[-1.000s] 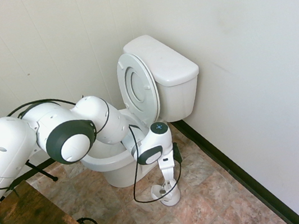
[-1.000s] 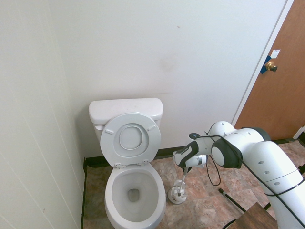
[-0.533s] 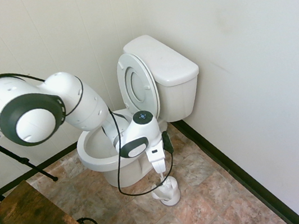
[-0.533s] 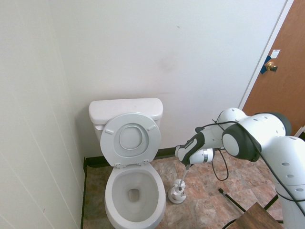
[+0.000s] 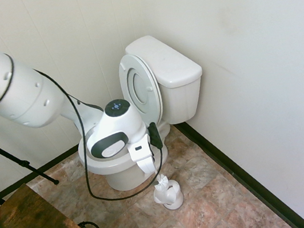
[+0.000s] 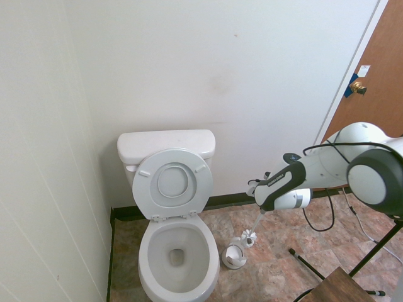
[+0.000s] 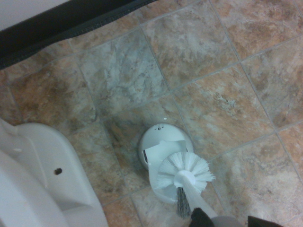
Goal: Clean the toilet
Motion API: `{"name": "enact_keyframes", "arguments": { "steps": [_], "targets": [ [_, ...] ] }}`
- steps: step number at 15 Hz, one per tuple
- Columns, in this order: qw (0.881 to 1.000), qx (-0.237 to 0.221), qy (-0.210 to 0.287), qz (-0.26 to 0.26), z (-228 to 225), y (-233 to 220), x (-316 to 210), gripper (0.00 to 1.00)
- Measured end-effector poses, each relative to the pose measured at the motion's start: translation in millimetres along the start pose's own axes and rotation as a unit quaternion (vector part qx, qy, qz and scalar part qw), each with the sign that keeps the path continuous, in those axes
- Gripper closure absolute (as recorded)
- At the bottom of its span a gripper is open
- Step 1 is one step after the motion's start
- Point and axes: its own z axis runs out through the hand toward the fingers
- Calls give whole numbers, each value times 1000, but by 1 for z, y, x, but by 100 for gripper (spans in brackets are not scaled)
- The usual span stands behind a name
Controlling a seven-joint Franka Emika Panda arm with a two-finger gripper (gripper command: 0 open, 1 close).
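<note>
The white toilet (image 5: pixel 164 83) stands in the corner with seat and lid raised, so its bowl (image 6: pixel 178 255) is uncovered. My gripper (image 5: pixel 149 166) is shut on the thin handle of a white toilet brush. The brush head (image 6: pixel 249 237) hangs just above its small white holder (image 6: pixel 233 256) on the floor, right beside the bowl. In the wrist view the bristled brush head (image 7: pixel 185 170) hovers over the holder (image 7: pixel 162 145), with the toilet's foot (image 7: pixel 42 189) alongside.
Tiled floor (image 7: pixel 213 61) spreads around the holder, edged by a black baseboard (image 5: pixel 237 175) along the wall. A brown door (image 6: pixel 371 113) stands at the right. A wooden tabletop corner (image 5: pixel 31 225) sits near the arm's base.
The arm has risen and swung back, lifting the brush head up out of its holder. The gripper stays shut on the handle. The toilet has not moved.
</note>
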Motion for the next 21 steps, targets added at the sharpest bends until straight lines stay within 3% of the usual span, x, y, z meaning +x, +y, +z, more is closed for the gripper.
{"name": "enact_keyframes", "arguments": {
  "steps": [5,9,17,21],
  "targets": [
    [999,16,5,-36,-88,-42,-35,100],
    [995,12,-6,-95,-139,-70,-96,100],
    [988,4,-22,-154,-115,-78,-203,100],
    [987,12,-9,-160,-112,-88,-214,100]
  ]
}}
